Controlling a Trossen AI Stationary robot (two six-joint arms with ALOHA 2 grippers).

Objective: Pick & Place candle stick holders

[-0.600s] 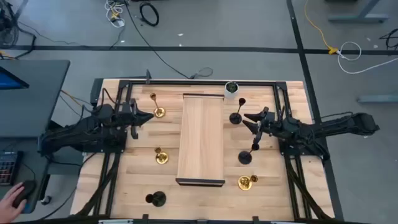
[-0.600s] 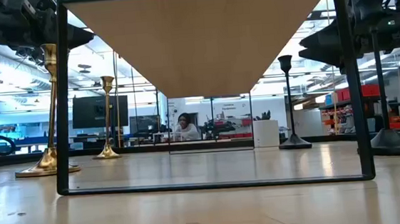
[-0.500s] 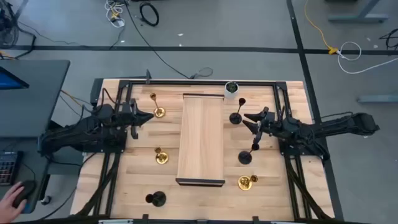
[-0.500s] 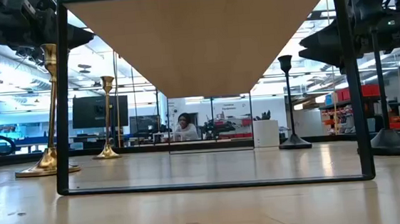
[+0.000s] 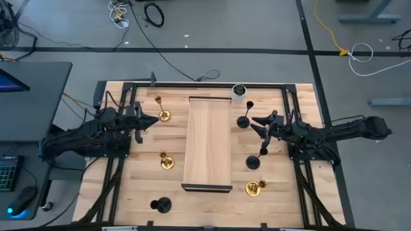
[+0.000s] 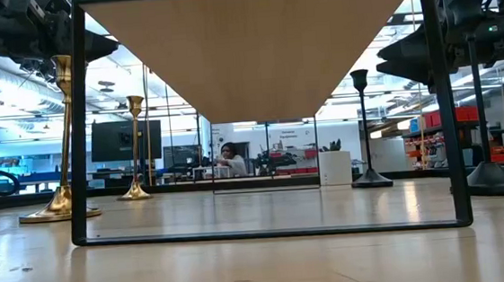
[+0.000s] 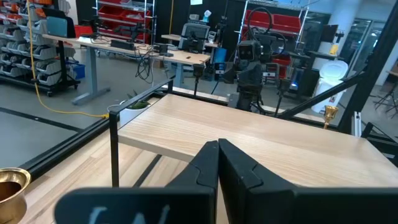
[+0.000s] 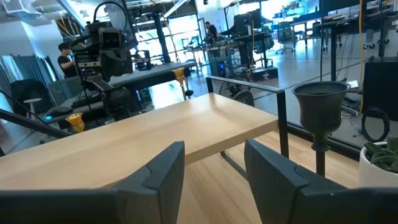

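Three gold holders stand upright on their round bases on the table: one at the far left point(image 5: 164, 115), one at mid left point(image 5: 166, 162), one at the near right point(image 5: 253, 187). Three black holders stand the same way: far right point(image 5: 243, 120), mid right point(image 5: 253, 162), near left point(image 5: 160, 205). My left gripper point(image 5: 155, 119) is shut and empty, just left of the far-left gold holder, whose cup shows in its wrist view point(image 7: 12, 182). My right gripper point(image 5: 255, 124) is open and empty, just right of the far-right black holder point(image 8: 320, 107).
A wooden riser on a black frame point(image 5: 207, 142) stands lengthwise in the middle of the table between the arms. A small white pot with green inside point(image 5: 239, 91) sits at its far end. A black rail frame point(image 5: 192, 84) edges the table.
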